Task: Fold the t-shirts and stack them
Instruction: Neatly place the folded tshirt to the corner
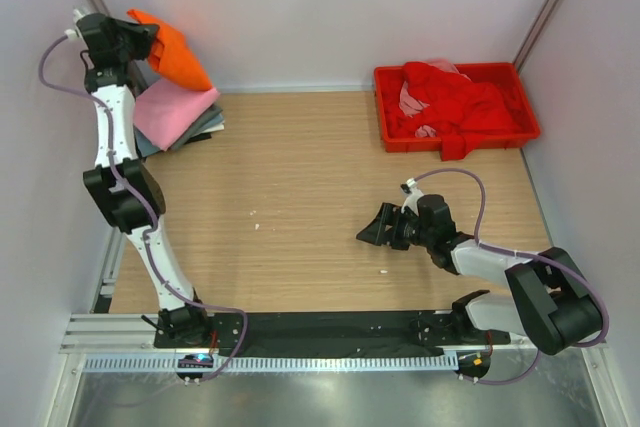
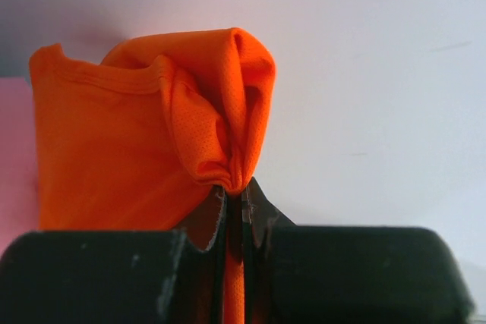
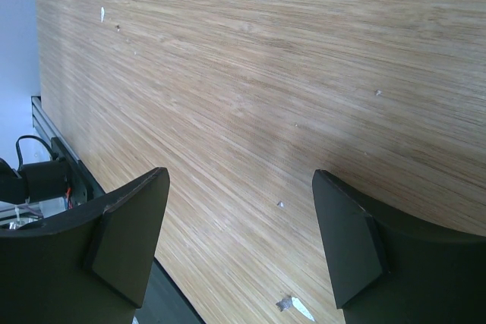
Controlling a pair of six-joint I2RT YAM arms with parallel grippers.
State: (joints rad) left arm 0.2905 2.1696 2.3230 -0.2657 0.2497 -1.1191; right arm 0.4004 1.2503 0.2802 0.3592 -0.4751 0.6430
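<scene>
Since we seem to be adding the orange t-shirt [image 1: 178,55] to the pile, our left pincer [image 2: 234,201] is clamping shut on its bunched edge, holding it aloft over the pink t-shirt [image 1: 172,112] at the far left of the bench [image 1: 300,167]. Our right pincer [image 3: 239,240] is waiting wide open and empty, low over bare wood.

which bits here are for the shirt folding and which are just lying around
For the job: orange t-shirt, pinched in the left gripper; pink t-shirt stacked on a grey t-shirt; red t-shirts, heaped unfolded.
Just there: red tray under that heap; white specks on the table.
</scene>
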